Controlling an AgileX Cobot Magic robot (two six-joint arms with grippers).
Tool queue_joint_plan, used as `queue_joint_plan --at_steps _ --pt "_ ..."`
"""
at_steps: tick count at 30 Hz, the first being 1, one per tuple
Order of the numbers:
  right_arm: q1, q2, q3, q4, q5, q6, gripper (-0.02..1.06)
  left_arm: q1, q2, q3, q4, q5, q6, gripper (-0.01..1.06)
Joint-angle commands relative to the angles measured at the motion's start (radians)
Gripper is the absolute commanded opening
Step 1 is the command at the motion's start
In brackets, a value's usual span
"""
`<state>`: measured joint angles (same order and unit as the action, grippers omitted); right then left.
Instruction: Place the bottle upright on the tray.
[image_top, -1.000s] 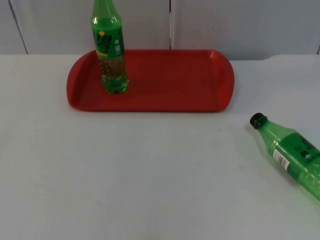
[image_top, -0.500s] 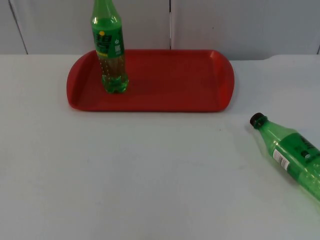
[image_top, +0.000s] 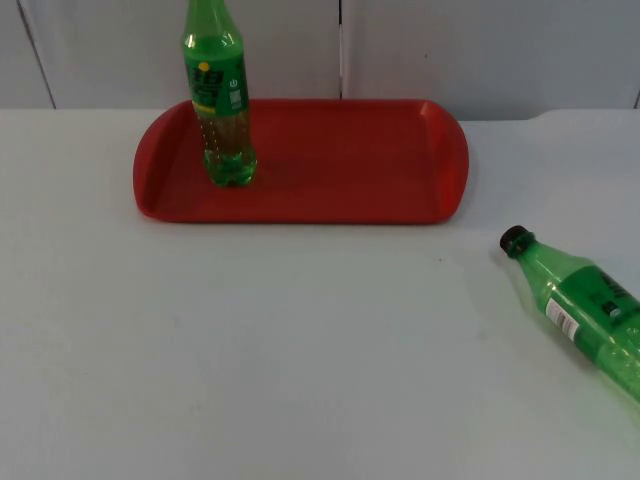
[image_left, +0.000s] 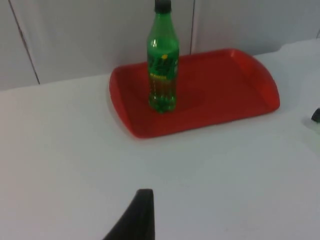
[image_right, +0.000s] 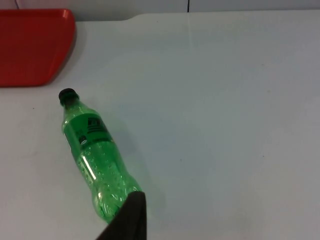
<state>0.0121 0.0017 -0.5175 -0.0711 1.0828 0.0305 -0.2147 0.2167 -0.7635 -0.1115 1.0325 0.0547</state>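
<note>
Lying bottle (image_top: 585, 312) rests on the table (image_top: 300, 350), cap toward the red tray (image_top: 340, 160) and well apart from it; upright bottle (image_top: 222, 100) occupies the tray's left end, leaving room; right gripper (image_right: 131, 220) above the lying bottle's base, left gripper (image_left: 137, 215) is moving short of the tray, fingers open on both.

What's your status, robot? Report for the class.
Right claw waiting, left claw moving, both off the bottles. One bottle upright on tray; second bottle lying on table. Nothing in the way.
</note>
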Motion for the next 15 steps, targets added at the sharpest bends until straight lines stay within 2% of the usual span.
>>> queue_joint_plan --at_steps 1,9,15 --pt "-0.005 -0.002 0.001 -0.002 -0.006 -0.004 1.05 -0.004 -0.050 0.003 -0.003 0.013 0.001 1.05" --pt "-0.005 -0.002 0.001 -0.002 -0.006 -0.004 1.05 -0.004 -0.207 0.003 0.021 0.053 -0.006 1.05" --pt "-0.005 -0.002 0.001 -0.002 -0.006 -0.004 1.05 -0.004 -0.217 0.003 0.040 0.111 -0.006 1.05"
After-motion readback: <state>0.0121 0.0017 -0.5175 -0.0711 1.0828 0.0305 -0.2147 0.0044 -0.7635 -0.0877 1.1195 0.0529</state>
